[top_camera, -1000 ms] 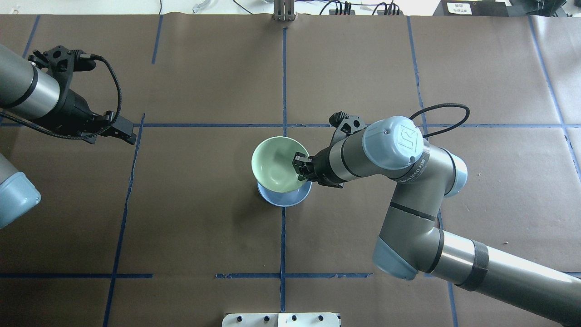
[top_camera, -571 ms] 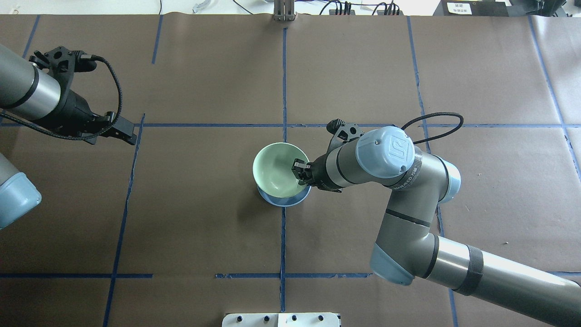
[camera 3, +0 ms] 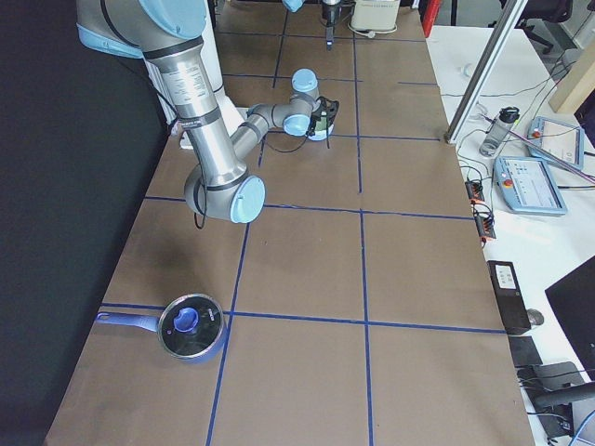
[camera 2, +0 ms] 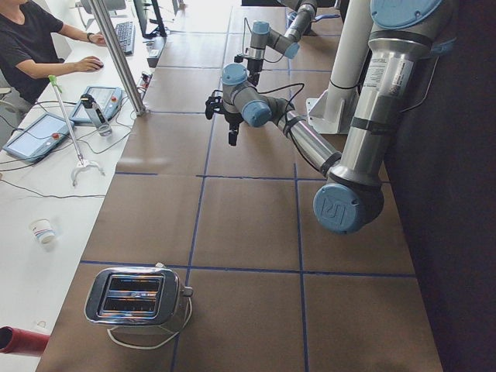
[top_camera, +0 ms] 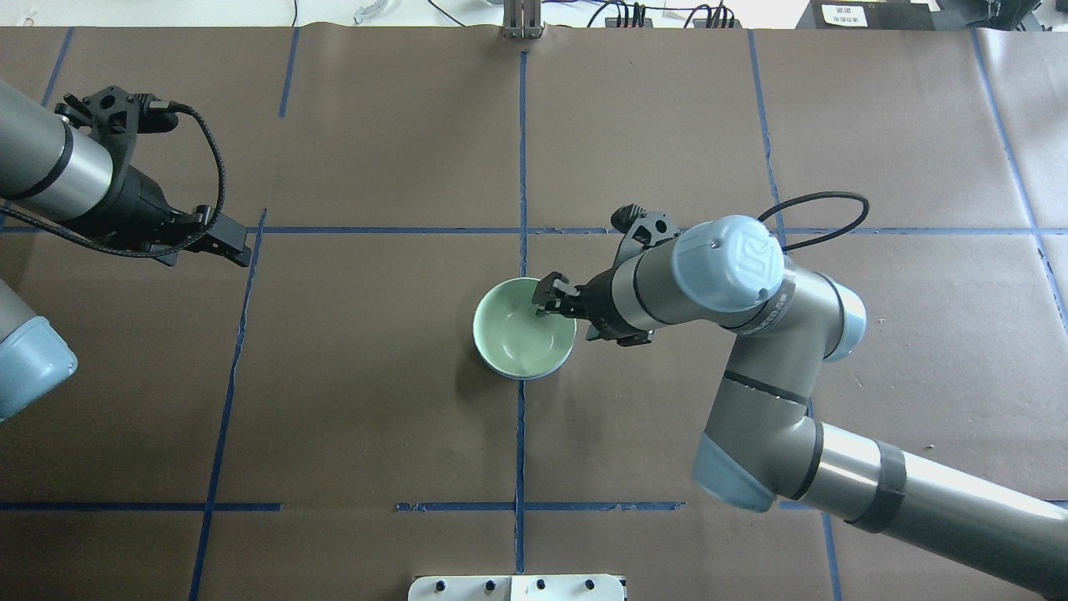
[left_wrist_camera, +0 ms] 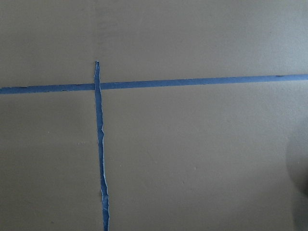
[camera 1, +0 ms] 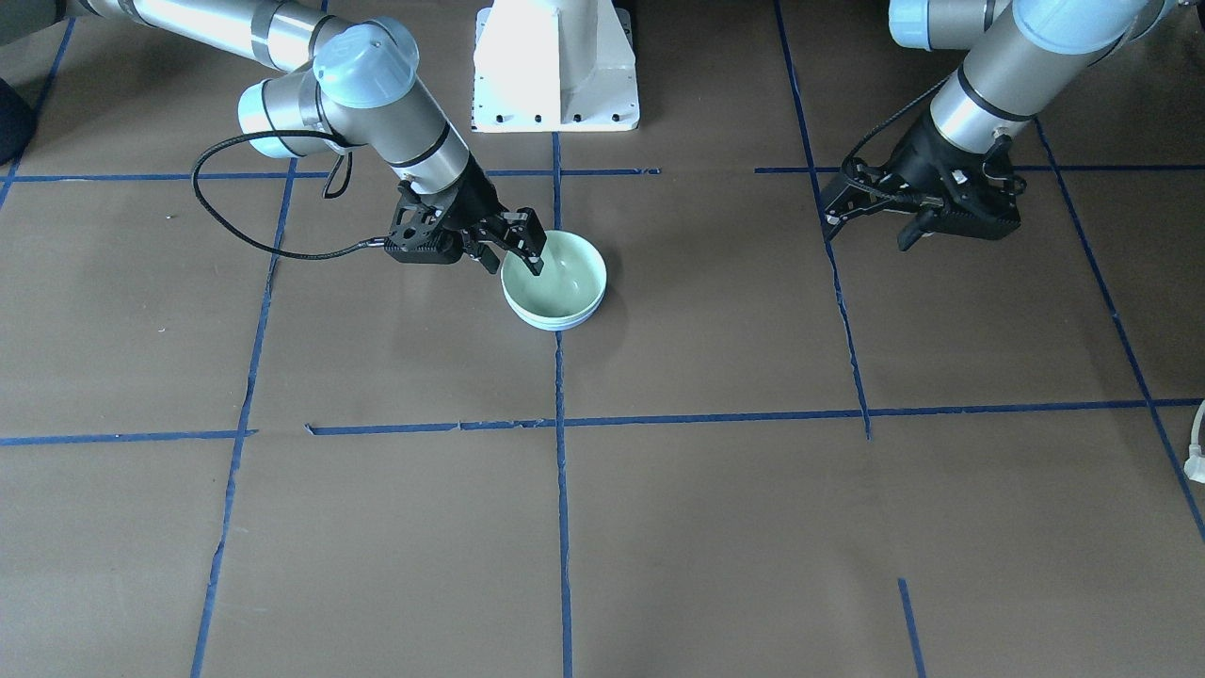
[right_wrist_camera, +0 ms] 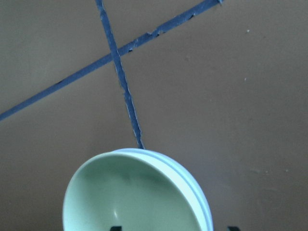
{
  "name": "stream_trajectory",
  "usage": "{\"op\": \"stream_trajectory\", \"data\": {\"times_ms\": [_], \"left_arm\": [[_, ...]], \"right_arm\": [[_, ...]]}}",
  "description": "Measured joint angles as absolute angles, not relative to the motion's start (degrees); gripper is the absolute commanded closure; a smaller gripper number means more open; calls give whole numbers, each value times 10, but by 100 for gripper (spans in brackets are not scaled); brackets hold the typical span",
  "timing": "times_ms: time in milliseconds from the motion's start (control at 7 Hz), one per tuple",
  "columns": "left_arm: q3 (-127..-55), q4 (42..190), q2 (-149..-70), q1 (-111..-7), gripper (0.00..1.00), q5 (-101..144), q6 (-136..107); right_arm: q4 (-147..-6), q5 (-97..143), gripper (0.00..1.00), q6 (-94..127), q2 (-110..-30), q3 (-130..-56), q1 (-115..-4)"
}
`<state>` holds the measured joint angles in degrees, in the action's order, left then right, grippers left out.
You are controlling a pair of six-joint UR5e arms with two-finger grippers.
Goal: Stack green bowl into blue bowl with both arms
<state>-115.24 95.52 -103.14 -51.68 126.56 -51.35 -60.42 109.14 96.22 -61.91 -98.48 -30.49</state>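
Note:
The pale green bowl point(top_camera: 521, 338) sits nested upright in the blue bowl point(top_camera: 534, 376), of which only a thin rim shows point(camera 1: 555, 325). My right gripper point(top_camera: 546, 302) is open and straddles the green bowl's near rim without gripping it. One fingertip point(camera 1: 537, 266) is over the inside and the other is outside. In the right wrist view only the green bowl's right wall lies between the two spread fingertips. My left gripper point(top_camera: 236, 246) hovers far to the left over bare table, empty. It looks open, and its fingers do not show in the left wrist view.
Brown paper with blue tape lines point(top_camera: 521, 167) covers the table. The white pedestal base point(camera 1: 555, 66) stands at the robot's side. A toaster point(camera 2: 136, 298) sits at the far left end and a lidded pot point(camera 3: 191, 327) at the far right end, both well away.
The green bowl, held tilted above the blue bowl, has come down and now sits in it. My right gripper has opened and let go of it. The left arm barely moved.

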Motion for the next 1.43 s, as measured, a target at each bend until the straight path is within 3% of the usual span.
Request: {"op": "stream_trajectory", "data": {"times_ms": [429,857,1143,1429], "left_arm": [[-1152,955,-973,-559,0,1266,-371],[-1101,954,-913,-673,0,1268,-123],[-1023,955,-907,-764,0,1294,24],[-969,927,-910,-842,0,1314,124]], "right_arm": [[-604,1256,0,835,-777,-1069,-471],[-605,1355,0,471,-965,-1058,-649],[-631,1368,0,281,-1010,-1018,-736],[-783,1361,0,42,-1003,-999,-833]]}}
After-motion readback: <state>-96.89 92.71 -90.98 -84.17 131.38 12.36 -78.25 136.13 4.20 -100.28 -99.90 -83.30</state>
